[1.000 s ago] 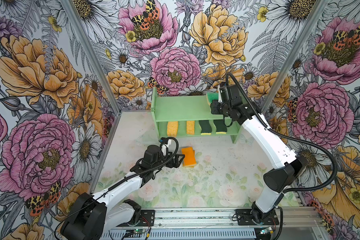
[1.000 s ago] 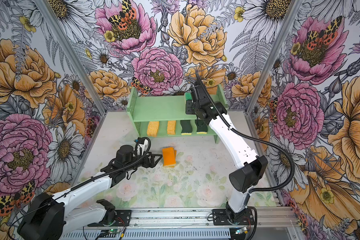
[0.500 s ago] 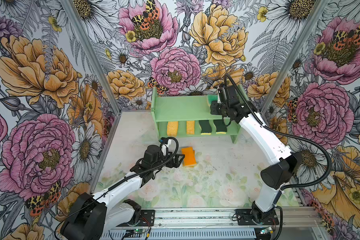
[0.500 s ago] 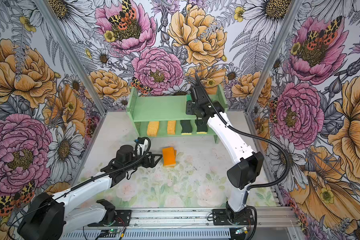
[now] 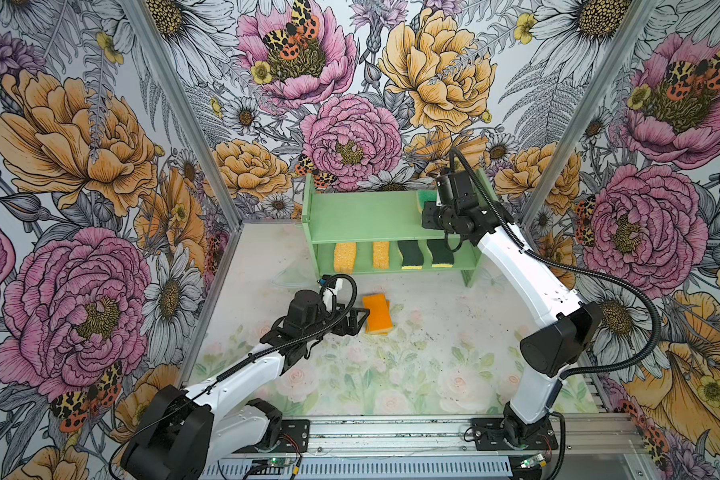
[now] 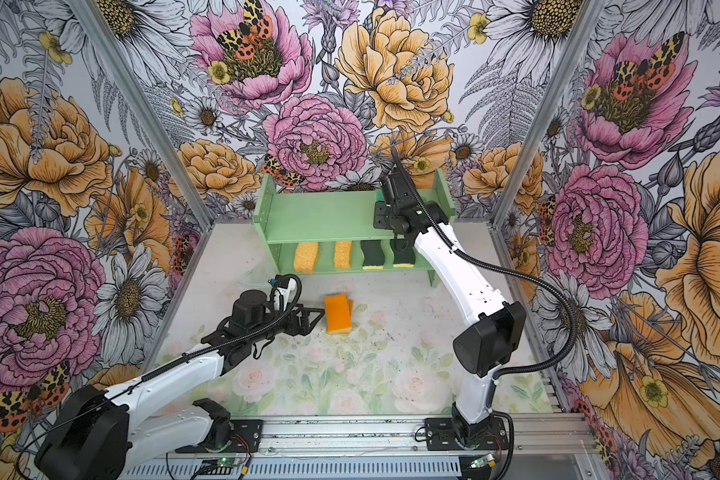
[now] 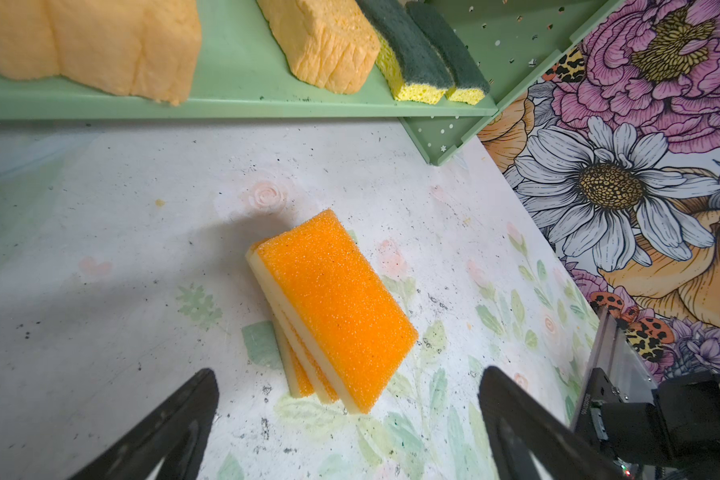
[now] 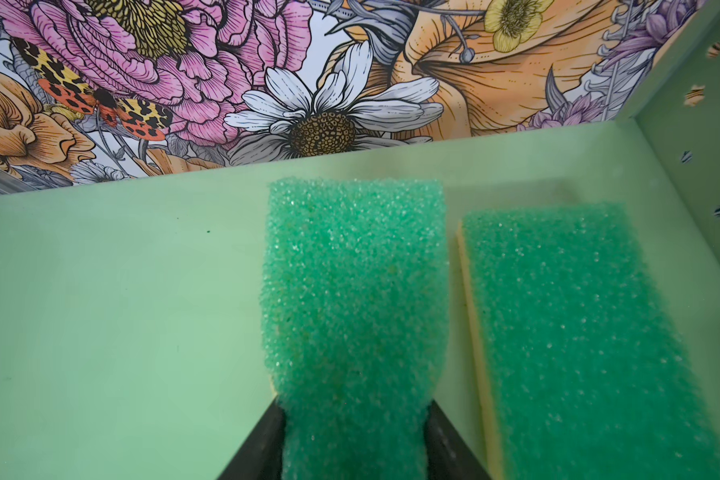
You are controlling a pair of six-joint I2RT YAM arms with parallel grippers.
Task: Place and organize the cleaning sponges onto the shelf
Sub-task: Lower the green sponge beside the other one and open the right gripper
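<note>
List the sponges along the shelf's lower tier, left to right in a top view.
Porous yellow sponge → second porous yellow sponge → dark-green-topped sponge → second dark-green-topped sponge.

No readable text, brand, number or sign is showing in any view; the shelf (image 5: 362, 216) and the orange-topped sponges (image 7: 333, 307) are carrying none. A thin line of pale print is running along a black arm base (image 7: 585, 405) in the left wrist view, too small to read.
</note>
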